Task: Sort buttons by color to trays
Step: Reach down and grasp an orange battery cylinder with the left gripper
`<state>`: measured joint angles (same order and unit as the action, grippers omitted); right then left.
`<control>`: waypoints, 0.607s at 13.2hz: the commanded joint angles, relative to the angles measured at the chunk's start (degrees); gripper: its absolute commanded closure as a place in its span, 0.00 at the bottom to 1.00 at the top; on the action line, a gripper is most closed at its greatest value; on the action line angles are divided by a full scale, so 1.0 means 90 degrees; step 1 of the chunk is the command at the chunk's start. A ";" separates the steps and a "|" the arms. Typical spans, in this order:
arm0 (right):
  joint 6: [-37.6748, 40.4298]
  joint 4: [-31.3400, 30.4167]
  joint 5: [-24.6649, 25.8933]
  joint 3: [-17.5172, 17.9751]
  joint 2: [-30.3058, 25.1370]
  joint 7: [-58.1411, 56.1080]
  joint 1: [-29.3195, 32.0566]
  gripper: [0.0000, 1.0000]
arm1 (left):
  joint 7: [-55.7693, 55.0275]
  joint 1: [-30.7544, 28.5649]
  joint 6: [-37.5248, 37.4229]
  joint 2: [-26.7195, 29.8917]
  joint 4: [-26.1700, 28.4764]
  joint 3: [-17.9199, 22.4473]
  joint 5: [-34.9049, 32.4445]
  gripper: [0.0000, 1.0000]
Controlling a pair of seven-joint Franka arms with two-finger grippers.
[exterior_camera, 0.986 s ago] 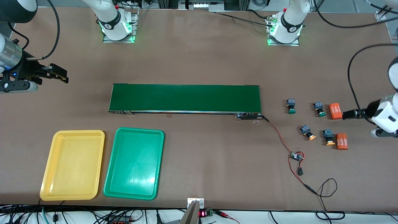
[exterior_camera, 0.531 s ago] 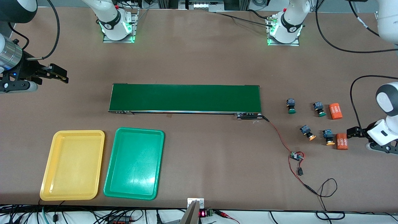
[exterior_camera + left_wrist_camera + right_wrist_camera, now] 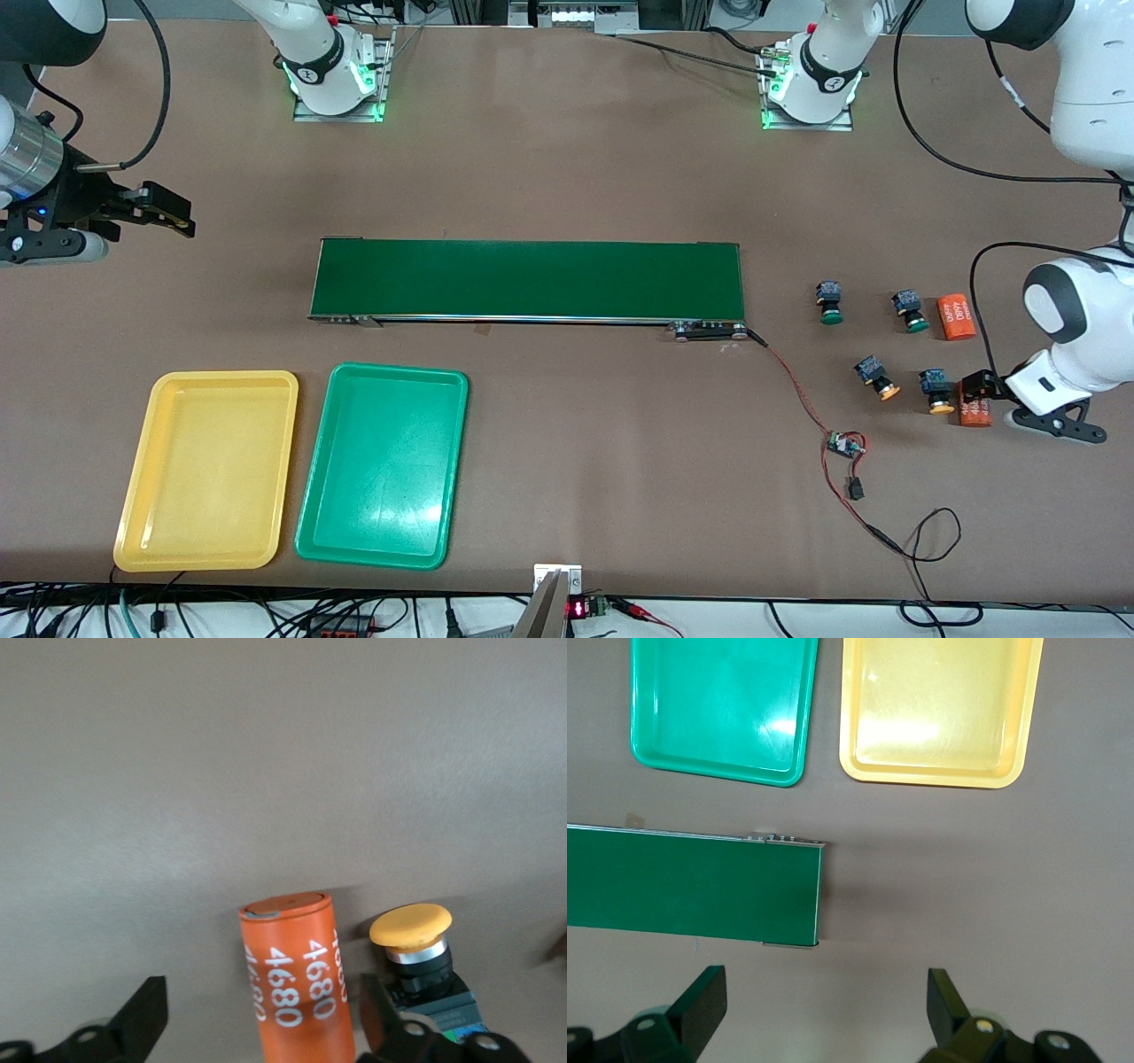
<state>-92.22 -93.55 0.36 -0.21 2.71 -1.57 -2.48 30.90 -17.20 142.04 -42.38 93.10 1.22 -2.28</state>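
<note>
Four buttons lie toward the left arm's end of the table. Two have green caps [image 3: 830, 302] [image 3: 911, 312]. Two have yellow-orange caps [image 3: 877, 377] [image 3: 935, 392]. My left gripper [image 3: 975, 393] is low over an orange "4680" cylinder [image 3: 974, 411] next to one yellow-orange button [image 3: 415, 948]. In the left wrist view my left gripper [image 3: 263, 1023] is open, the cylinder [image 3: 297, 983] stands between its fingers, and one finger [image 3: 376, 1019] sits between cylinder and button. The yellow tray [image 3: 208, 470] and green tray [image 3: 381, 465] are empty. My right gripper [image 3: 175, 218] waits open over bare table.
A long dark-green conveyor belt [image 3: 532, 279] crosses the table's middle. A second orange cylinder [image 3: 955, 316] lies beside a green-capped button. A red and black wire with a small circuit board [image 3: 843, 445] runs from the belt's end toward the front edge.
My left arm has swung from the cylinder beside the green-capped button to the one beside the yellow-orange button and come in over it. The right arm has not moved.
</note>
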 commanded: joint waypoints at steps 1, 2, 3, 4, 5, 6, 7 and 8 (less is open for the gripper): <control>-0.0066 -0.0025 -0.0031 0.0004 -0.0008 0.0067 0.0011 0.00 | 0.0101 -0.0207 0.0038 -0.0027 0.0036 -0.0106 -0.0069 0.47; -0.0056 -0.0025 -0.0031 0.0004 -0.0008 0.0057 0.0011 0.00 | 0.0092 -0.0208 -0.0020 -0.0027 0.0036 -0.0106 -0.0069 0.63; -0.0056 -0.0025 -0.0031 0.0004 -0.0008 0.0057 0.0011 0.00 | 0.0082 -0.0208 -0.0098 -0.0027 0.0036 -0.0106 -0.0069 0.69; -0.0056 -0.0025 -0.0031 0.0004 -0.0008 0.0057 0.0011 0.00 | 0.0072 -0.0188 -0.0118 0.0021 0.0036 -0.0116 -0.0069 0.71; -0.0046 -0.0025 -0.0031 -0.0005 -0.0008 0.0057 0.0011 0.00 | 0.0062 -0.0159 -0.0273 0.0147 0.0017 -0.0135 -0.0069 0.71; -0.0046 -0.0035 -0.0031 -0.0015 -0.0008 0.0057 0.0021 0.00 | 0.0043 -0.0120 -0.0758 0.0390 -0.0070 -0.0145 -0.0078 0.71; -0.0046 -0.0035 -0.0031 -0.0015 -0.0008 0.0057 0.0021 0.00 | 0.0004 -0.0081 -0.1188 0.0625 -0.0129 -0.0261 -0.0069 0.70; -0.0037 -0.0035 -0.0031 -0.0015 -0.0008 0.0057 0.0021 0.00 | 0.0004 -0.0071 -0.1570 0.0879 -0.0139 -0.0397 -0.0069 0.69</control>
<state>-92.24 -93.59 0.36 -0.31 2.75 -1.57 -2.45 30.91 -18.04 134.65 -40.23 91.36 -0.50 -2.28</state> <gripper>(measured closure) 0.000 0.502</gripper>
